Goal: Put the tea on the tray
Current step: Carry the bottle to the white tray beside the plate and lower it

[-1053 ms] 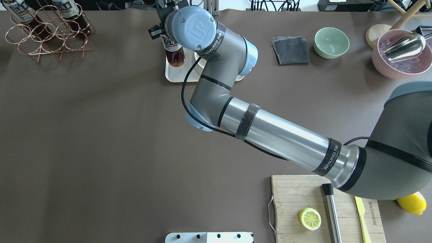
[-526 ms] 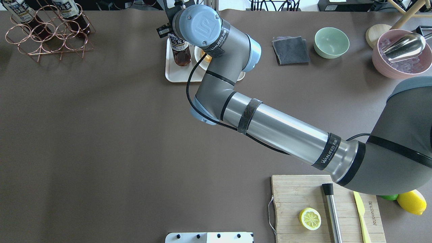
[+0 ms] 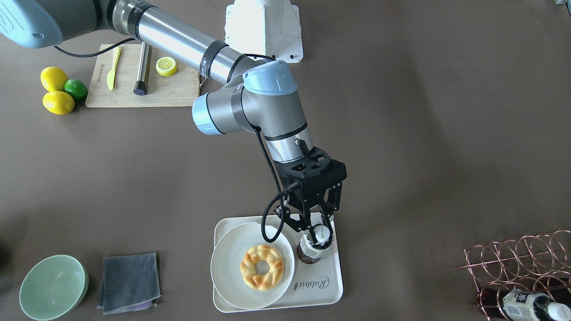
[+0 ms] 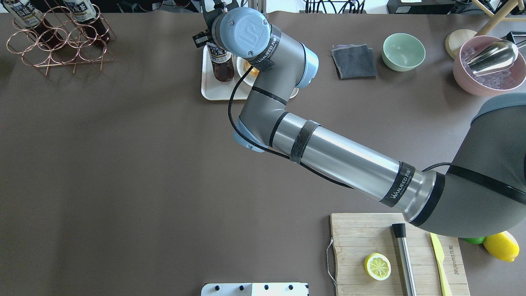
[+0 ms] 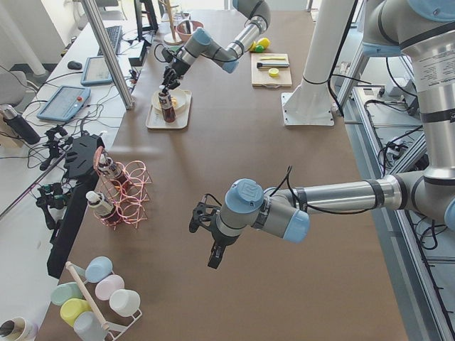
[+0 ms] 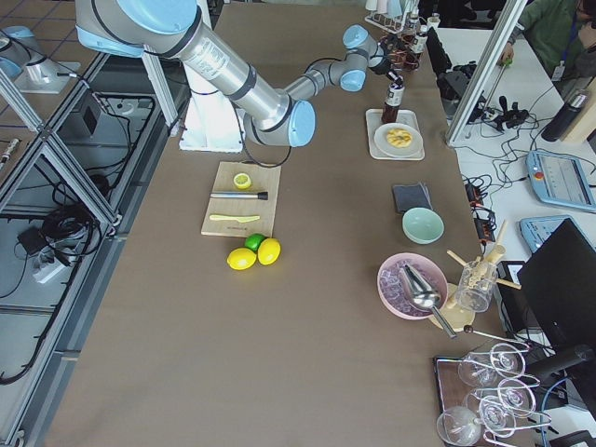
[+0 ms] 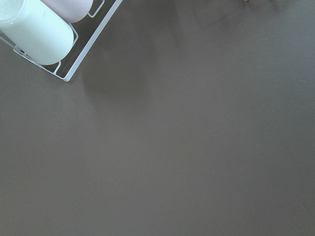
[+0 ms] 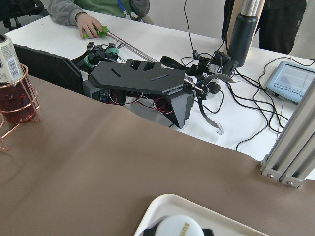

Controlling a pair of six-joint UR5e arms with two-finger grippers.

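Tea bottle [image 3: 312, 252] upright on tray [image 3: 332, 285], beside the plate [image 3: 227, 267], right gripper [image 3: 316, 228] clamped on its cap, left gripper [image 5: 206, 238] well apart, fingers wide open.

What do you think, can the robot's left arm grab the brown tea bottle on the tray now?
Probably not. The right arm has its jaws shut on the small clear plastic bottle of brown tea, on the cream-white rectangular tray. The left arm is far off along the table.

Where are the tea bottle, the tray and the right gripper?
tea bottle [image 3: 311, 248]: front-facing view, on its label.
tray [image 3: 331, 272]: front-facing view, bare floor by the lettering.
right gripper [image 3: 317, 230]: front-facing view, between fingertips at the cap.
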